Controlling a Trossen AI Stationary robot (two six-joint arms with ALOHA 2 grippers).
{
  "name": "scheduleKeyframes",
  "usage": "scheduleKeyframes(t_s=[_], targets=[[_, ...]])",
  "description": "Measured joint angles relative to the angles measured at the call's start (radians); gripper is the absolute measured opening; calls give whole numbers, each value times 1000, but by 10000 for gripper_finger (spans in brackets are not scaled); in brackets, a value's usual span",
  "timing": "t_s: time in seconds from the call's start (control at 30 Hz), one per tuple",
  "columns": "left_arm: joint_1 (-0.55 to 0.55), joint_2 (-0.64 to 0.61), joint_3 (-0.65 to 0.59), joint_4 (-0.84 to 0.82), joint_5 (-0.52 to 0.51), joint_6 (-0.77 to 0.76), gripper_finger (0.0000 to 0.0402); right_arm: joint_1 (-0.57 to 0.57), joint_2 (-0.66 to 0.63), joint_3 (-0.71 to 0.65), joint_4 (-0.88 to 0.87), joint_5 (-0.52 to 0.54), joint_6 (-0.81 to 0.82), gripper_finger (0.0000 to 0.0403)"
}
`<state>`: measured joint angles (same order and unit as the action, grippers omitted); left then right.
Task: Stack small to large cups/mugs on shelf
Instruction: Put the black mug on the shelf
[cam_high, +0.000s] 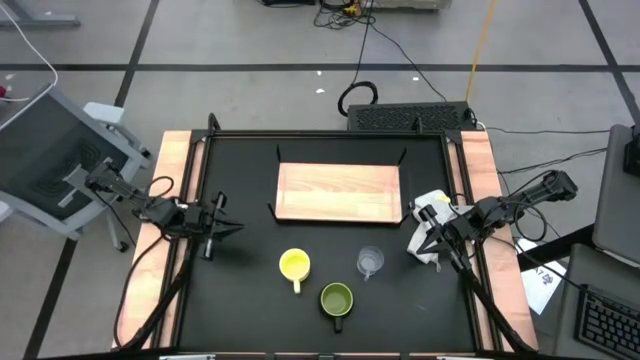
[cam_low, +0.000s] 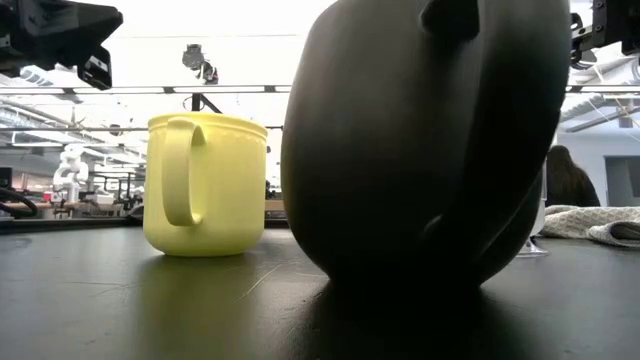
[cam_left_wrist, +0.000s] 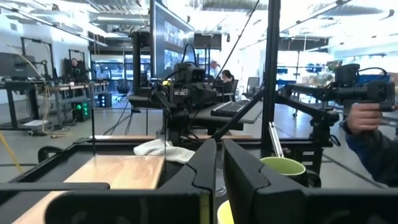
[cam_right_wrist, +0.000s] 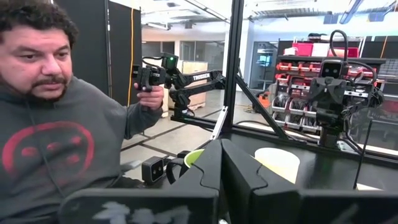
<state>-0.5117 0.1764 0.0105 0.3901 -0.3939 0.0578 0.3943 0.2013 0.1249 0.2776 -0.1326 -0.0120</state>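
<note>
Three cups are seen standing in front of the wooden shelf (cam_high: 338, 191) on the black surface (cam_high: 250, 290). At far left, the left gripper (cam_high: 221, 229) is held over the surface's left side, well apart from the cups; in its wrist view, the fingers (cam_left_wrist: 202, 171) are drawn nearly together with only a thin gap and nothing between them. Moving right, the yellow mug (cam_high: 294, 265) is placed upright near the shelf's front edge, the olive-green mug (cam_high: 336, 299) is set nearer the front of the surface, and the clear cup (cam_high: 370, 261) is stood just beyond it. A white cloth (cam_high: 433, 203) is left crumpled by the shelf's right end. At far right, the right gripper (cam_high: 424, 240) is poised near the cloth, its fingers (cam_right_wrist: 208, 168) likewise brought close together and empty. A person (cam_right_wrist: 50, 130) holding a control handle is shown beyond the surface.
</note>
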Motion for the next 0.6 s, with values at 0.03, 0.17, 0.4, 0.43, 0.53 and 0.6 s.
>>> scheduleKeyframes(t_s=[0.03, 0.17, 0.4, 0.43, 0.53, 0.6], targets=[[0, 0, 0, 0, 0, 0, 31, 0, 0, 0, 0, 0, -6, 0], [0, 0, 0, -6, 0, 0, 31, 0, 0, 0, 0, 1, -34, 0], [0, 0, 0, -5, 0, 7, 8, 0, 0, 0, -1, 1, -4, 0], [0, 0, 0, -5, 0, 5, 5, 0, 0, 0, -2, 1, -4, 0], [0, 0, 0, -6, 0, -8, 4, 0, 0, 0, -6, 1, -7, 0], [0, 0, 0, -7, 0, -15, 2, 0, 0, 0, -6, 1, -15, 0]])
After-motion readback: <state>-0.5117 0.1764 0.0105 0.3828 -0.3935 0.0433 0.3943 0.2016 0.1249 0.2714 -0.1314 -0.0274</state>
